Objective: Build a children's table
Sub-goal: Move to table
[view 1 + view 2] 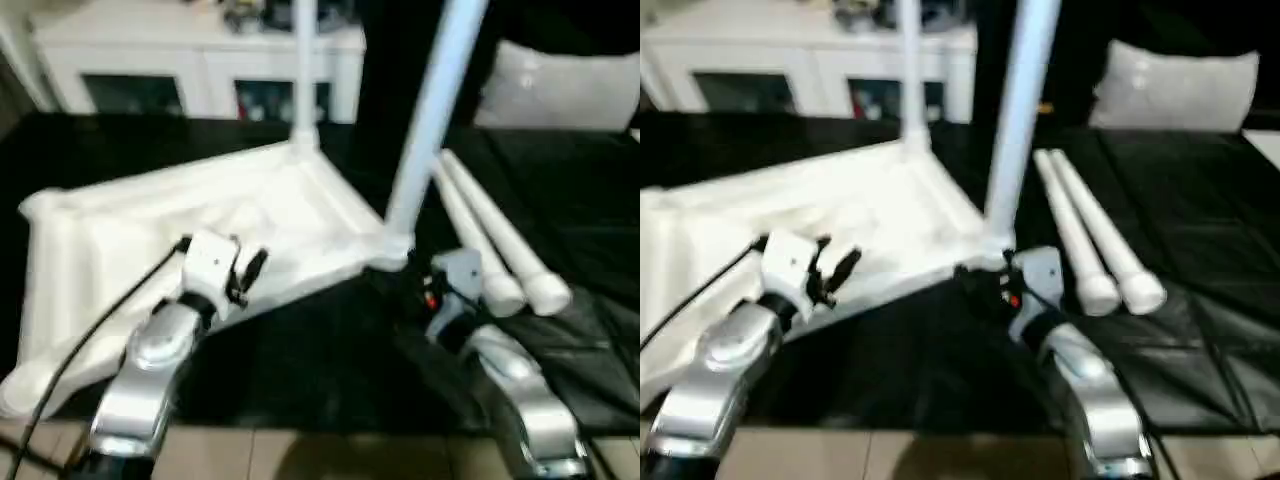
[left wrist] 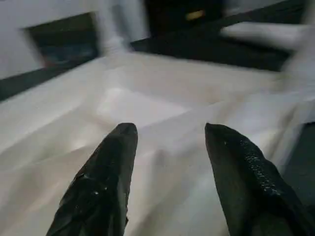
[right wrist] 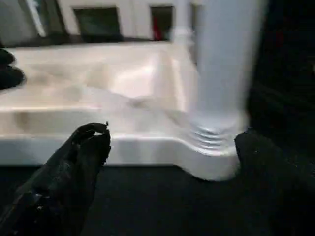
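So the white children's table (image 1: 200, 240) is flipped ribbed side up on the black work surface (image 1: 320, 370), with two legs already standing in their corner sockets: one at about 12 o'clock (image 1: 305, 70) and a nearer one at roughly 1 o'clock (image 1: 430, 110). The two spare legs (image 1: 495, 245) lie side by side at about 3 o'clock, touching each other. Left gripper (image 2: 167, 135) hovers over the ribbed underside with its jaws partly apart and nothing between them, while the right gripper (image 3: 172, 142) has its jaws spread wide on either side of the nearer leg's socket, probably not touching it, though it's blurry.
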